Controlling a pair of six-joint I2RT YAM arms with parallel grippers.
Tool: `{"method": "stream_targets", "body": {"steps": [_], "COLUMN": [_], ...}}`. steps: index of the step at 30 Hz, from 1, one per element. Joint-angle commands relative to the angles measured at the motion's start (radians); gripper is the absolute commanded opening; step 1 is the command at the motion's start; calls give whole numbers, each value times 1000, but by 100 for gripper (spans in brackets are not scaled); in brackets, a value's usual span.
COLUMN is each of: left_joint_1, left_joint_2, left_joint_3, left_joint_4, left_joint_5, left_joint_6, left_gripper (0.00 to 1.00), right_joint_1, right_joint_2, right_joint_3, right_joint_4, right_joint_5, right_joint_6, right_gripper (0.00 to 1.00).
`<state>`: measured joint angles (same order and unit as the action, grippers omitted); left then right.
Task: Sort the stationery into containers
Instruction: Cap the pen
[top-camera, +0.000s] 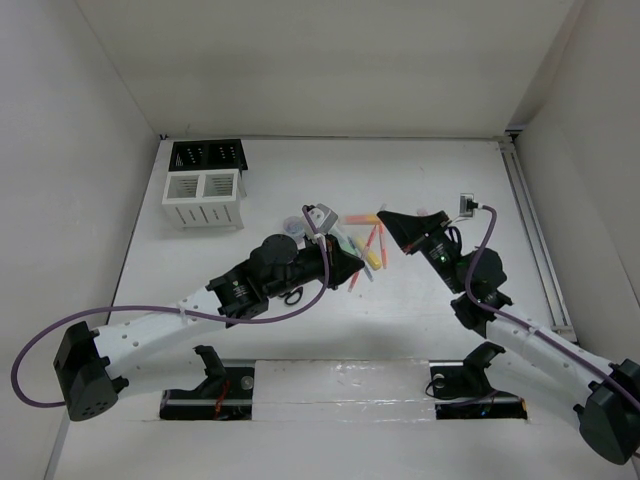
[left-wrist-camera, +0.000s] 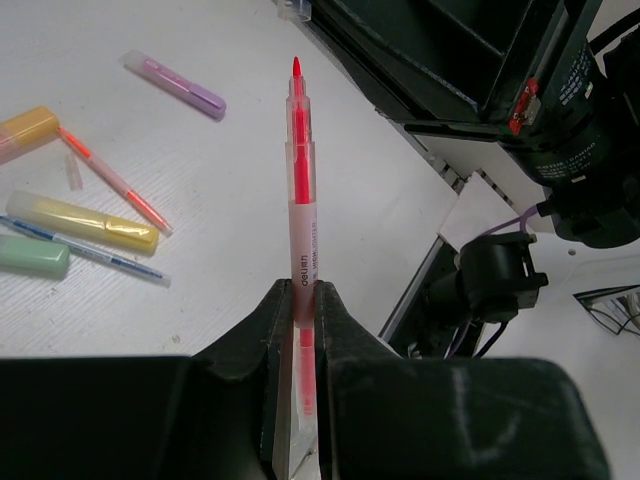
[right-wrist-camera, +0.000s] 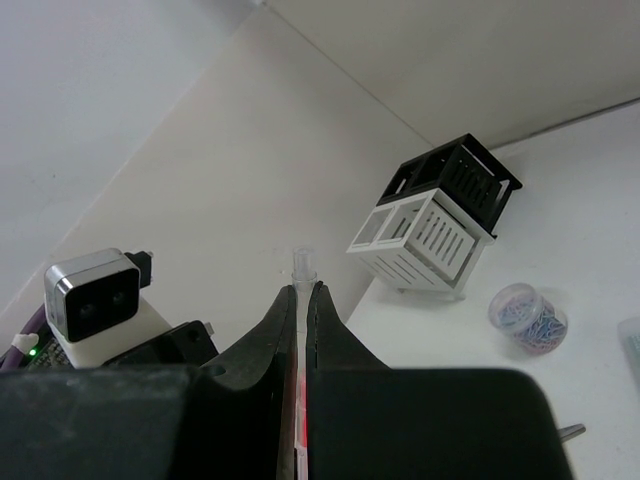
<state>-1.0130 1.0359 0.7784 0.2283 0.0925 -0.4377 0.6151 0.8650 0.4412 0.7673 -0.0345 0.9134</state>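
The left gripper (left-wrist-camera: 300, 300) is pinching a thin orange-red pen (left-wrist-camera: 300, 170) low on its barrel, jaws almost fully closed on it, with the tip jutting toward the right arm. The pen is held high over mid-table, above the loose markers (top-camera: 365, 245). The right gripper (right-wrist-camera: 300, 295) is clamping a slim clear-ended piece (right-wrist-camera: 300, 265), probably another pen. The white organizer (top-camera: 203, 200) is waiting at the far left, with the black mesh holder (top-camera: 208, 155) right behind it. To do this well, the left arm should be holding its pinch firm while swinging left and far. It should be passing over the small tub (top-camera: 293, 225), tipping the pen upright above a compartment and lowering it in before letting go.
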Motion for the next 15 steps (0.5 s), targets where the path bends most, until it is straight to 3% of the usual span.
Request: {"method": "stream_targets", "body": {"steps": [1, 15], "left_joint_1": [-2, -2], "left_joint_2": [-14, 4], "left_joint_3": [8, 19], "left_joint_4": [63, 63], "left_joint_5": [-4, -13], "left_joint_6": [22, 31], "left_gripper": [0, 0], "right_joint_1": [5, 5], "right_joint_2": [-18, -18], "right_joint_3": [-2, -2], "right_joint_4": [23, 12], "right_joint_5": [-5, -25], "right_joint_6": [-18, -18], "right_gripper": [0, 0]}}
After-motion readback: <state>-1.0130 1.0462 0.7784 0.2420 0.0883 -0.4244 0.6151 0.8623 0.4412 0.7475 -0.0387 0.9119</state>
